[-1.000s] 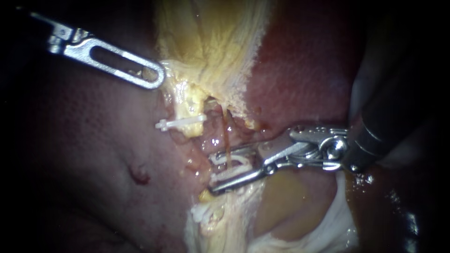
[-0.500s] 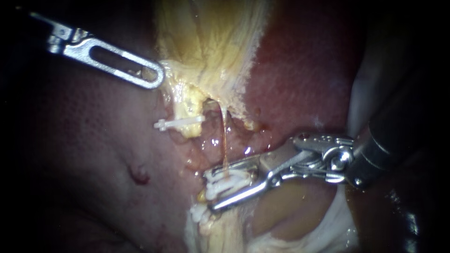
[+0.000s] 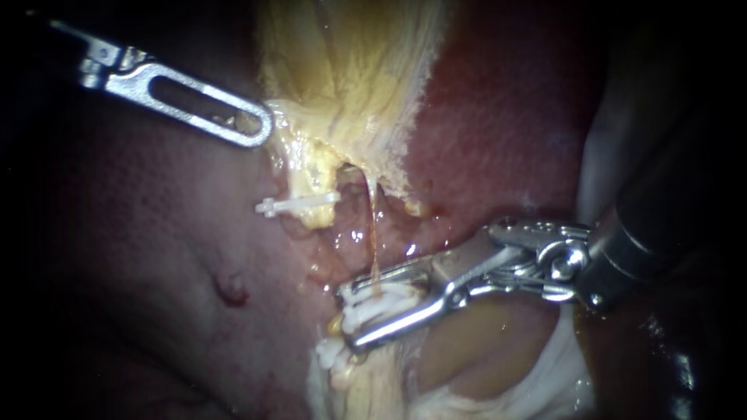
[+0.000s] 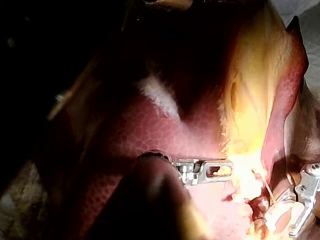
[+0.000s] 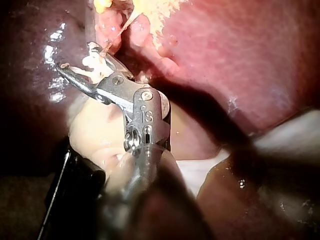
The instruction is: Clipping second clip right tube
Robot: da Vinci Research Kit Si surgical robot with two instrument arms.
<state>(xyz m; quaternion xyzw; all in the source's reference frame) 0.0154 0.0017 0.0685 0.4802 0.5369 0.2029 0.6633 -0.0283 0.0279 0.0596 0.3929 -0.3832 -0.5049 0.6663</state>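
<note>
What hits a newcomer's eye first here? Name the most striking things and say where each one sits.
The right instrument stands out most: its bright metal jaws are open around a white clip, where a thin pale tube runs down into them at the scene's centre. A separate clip lies across a yellowish stalk up and left of it. Higher still, the left instrument touches the yellow tissue.

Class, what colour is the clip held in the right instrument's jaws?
White; the clip shows best in the endoscope view.
</note>
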